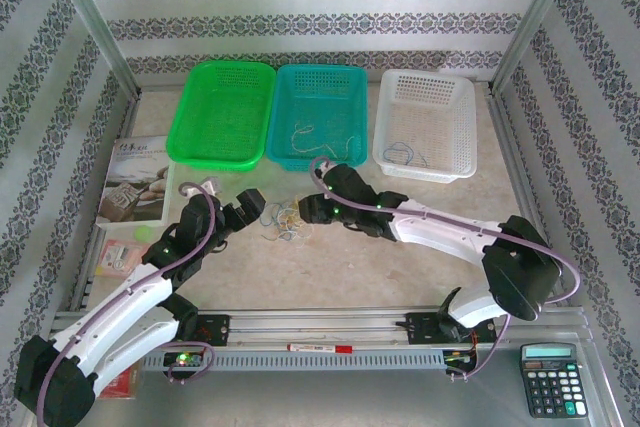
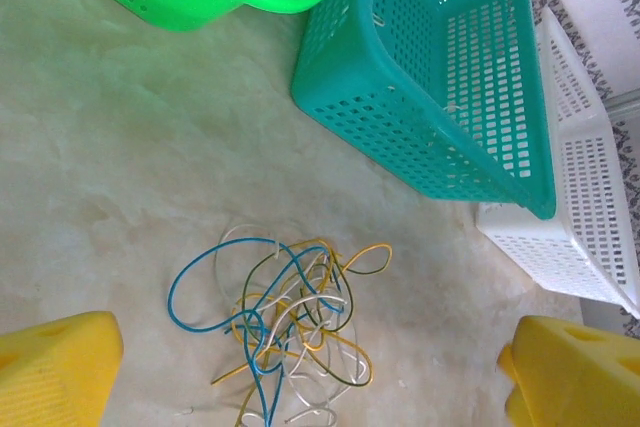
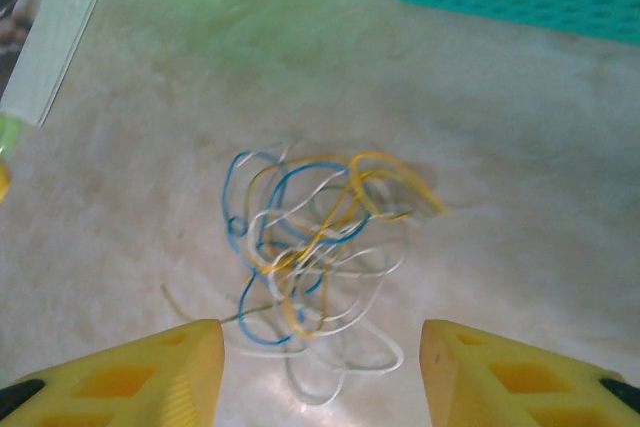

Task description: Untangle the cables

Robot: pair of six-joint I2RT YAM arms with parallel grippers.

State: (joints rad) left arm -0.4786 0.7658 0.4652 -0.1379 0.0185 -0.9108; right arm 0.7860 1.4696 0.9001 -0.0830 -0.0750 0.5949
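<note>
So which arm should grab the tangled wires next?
Probably the right, though it's close. The right gripper is open with the cables centred just ahead, white loops reaching between its jaws. The left gripper is open and near the cables too, so it could pin them.

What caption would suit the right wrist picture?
Open fingers poised over a tangle of blue, yellow and white cables on the table.

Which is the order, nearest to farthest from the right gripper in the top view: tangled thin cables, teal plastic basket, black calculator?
1. Tangle of thin yellow, blue and white cables, just left of the right gripper.
2. Teal perforated plastic basket, farther back, straight beyond the gripper.
3. Black calculator, far off at the near right corner.
</note>
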